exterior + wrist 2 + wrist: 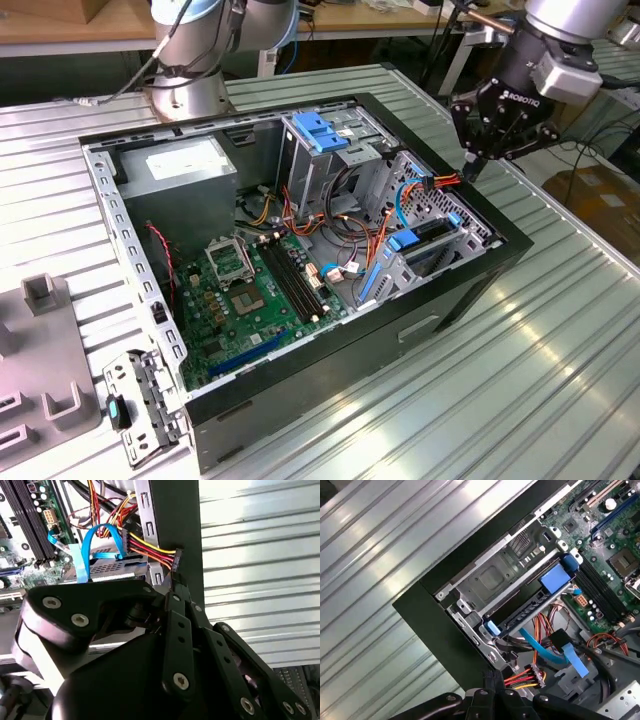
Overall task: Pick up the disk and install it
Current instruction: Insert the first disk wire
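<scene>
One arm (555,60) comes in at the upper right of the exterior view, its wrist bent so the gripper (469,167) points down over the right rim of the one open case (300,375). Its fingers (179,630) are drawn together to a point. In the second wrist view the tips sit right against one black plug (176,560) with yellow, red and black wires, and I cannot tell whether they pinch it. One disk (432,232) lies in the drive cage at the case's right side, just below the gripper, with two blue rail ends showing. One bare blue bracket (318,130) sits on the upper cage, one grey supply box (185,170) at the case's upper left, and one board (240,300) on its floor.
</scene>
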